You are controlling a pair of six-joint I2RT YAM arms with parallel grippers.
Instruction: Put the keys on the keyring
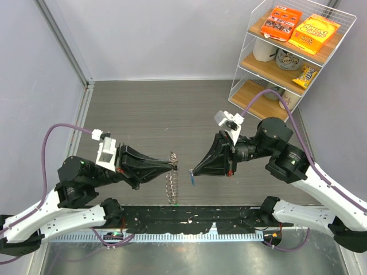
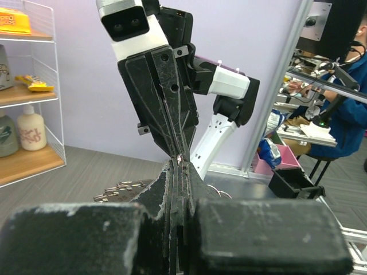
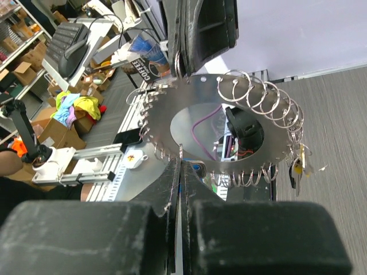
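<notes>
The keyring (image 1: 172, 182) is a flat metal disc with a wide hole, fringed with small split rings, held upright above the table. In the right wrist view it faces me (image 3: 157, 120). My left gripper (image 1: 174, 167) is shut on its top edge, seen also in the left wrist view (image 2: 179, 163). My right gripper (image 1: 192, 171) is shut on a thin silvery key (image 3: 181, 150) with a blue head (image 1: 193, 181). The key's tip is still a little away from the disc. A few keys (image 3: 296, 169), one yellow, hang from rings at the disc's right.
A white wire shelf (image 1: 292, 51) with snack boxes and bottles stands at the back right, also in the left wrist view (image 2: 23, 103). A black rail (image 1: 183, 220) runs along the near edge. Grey walls close the left and back.
</notes>
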